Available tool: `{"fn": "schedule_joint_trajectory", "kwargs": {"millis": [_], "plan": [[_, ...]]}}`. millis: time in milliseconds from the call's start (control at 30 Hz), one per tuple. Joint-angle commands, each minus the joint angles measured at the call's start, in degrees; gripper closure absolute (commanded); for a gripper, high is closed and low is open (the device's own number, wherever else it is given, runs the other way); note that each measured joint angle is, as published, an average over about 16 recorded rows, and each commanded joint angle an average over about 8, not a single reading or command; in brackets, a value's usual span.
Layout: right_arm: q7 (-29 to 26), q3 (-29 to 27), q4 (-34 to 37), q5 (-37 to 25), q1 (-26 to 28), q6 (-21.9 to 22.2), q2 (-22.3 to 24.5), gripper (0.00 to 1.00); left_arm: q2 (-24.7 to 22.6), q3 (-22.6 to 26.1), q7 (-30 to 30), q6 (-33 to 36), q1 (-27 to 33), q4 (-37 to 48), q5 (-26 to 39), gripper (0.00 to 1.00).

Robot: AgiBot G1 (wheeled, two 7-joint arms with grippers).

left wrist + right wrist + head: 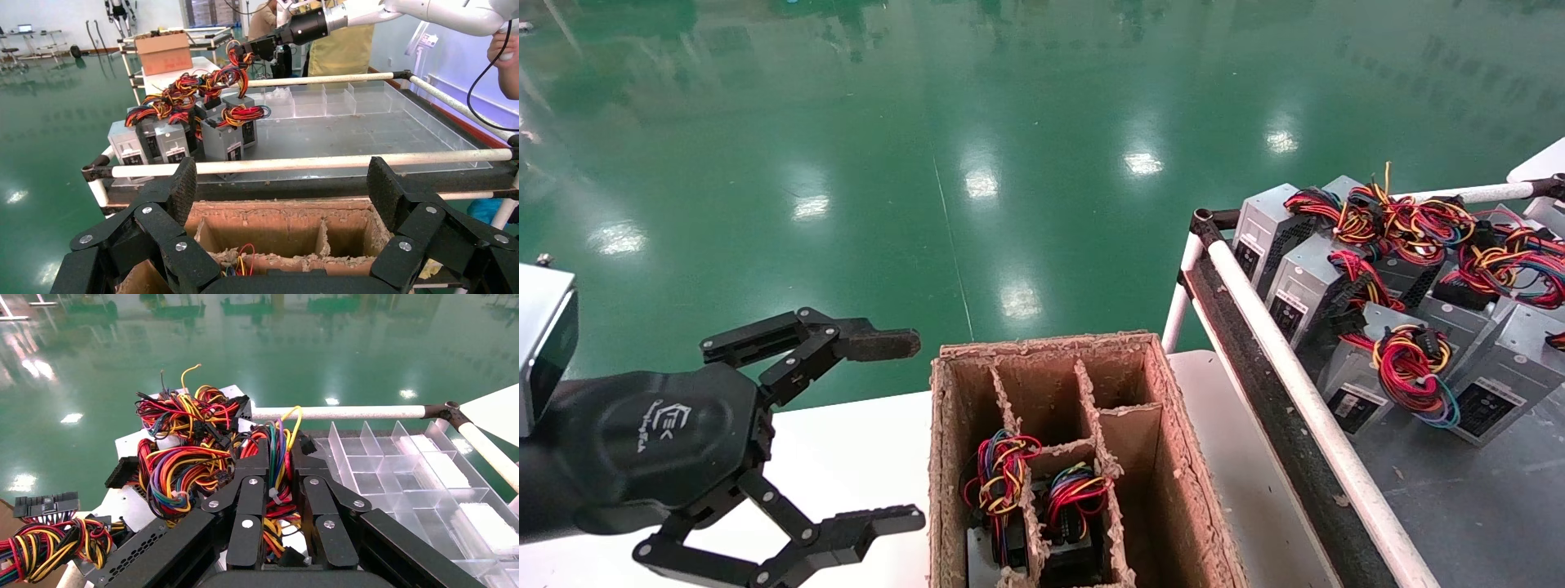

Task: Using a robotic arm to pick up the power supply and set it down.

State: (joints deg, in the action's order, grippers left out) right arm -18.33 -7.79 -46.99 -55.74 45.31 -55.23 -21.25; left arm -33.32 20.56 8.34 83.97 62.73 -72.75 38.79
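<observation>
Several grey power supplies (pixel 1303 286) with red, yellow and blue wire loops stand in the cart tray (pixel 1483 506) on the right. My right gripper (pixel 280 447) hangs over that cluster, shut on one supply's wire bundle (pixel 276 432). That supply's grey body is partly hidden under the wires. The left wrist view shows the same gripper (pixel 248 48) far off, with wires hanging from it. My left gripper (pixel 914 431) hovers open and empty left of the cardboard box (pixel 1173 425), facing it in its wrist view (pixel 284 184).
The divided cardboard box holds two supplies (pixel 1001 478) (pixel 1075 498) in its near compartments. A white rail (pixel 1303 384) edges the cart between box and tray. Clear plastic dividers (pixel 422 471) lie beside the cluster. Green floor lies beyond.
</observation>
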Motion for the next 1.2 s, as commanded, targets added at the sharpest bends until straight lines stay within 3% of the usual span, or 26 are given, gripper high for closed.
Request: {"fn": "schedule_joint_trajectory", "kwargs": {"millis": [33, 500, 800, 1200], "plan": [[0.1, -0.2, 0.3, 0.1, -0.1, -0.1, 0.1, 0.00, 0.0, 0.0, 0.0, 0.0, 0.0, 0.0, 0.0, 0.00], [-1.9, -0.7, -0.2, 1.4, 0.7, -1.0, 1.2, 0.00, 0.0, 0.0, 0.0, 0.0, 0.0, 0.0, 0.0, 0.00], [-1.1, -1.9, -1.1, 2.2, 1.6, 0.6, 0.5, 0.00, 0.0, 0.0, 0.0, 0.0, 0.0, 0.0, 0.0, 0.00], [0.6, 2.7, -6.0, 4.3, 4.4, -5.0, -2.2, 0.00, 0.0, 0.0, 0.0, 0.0, 0.0, 0.0, 0.0, 0.00]]}}
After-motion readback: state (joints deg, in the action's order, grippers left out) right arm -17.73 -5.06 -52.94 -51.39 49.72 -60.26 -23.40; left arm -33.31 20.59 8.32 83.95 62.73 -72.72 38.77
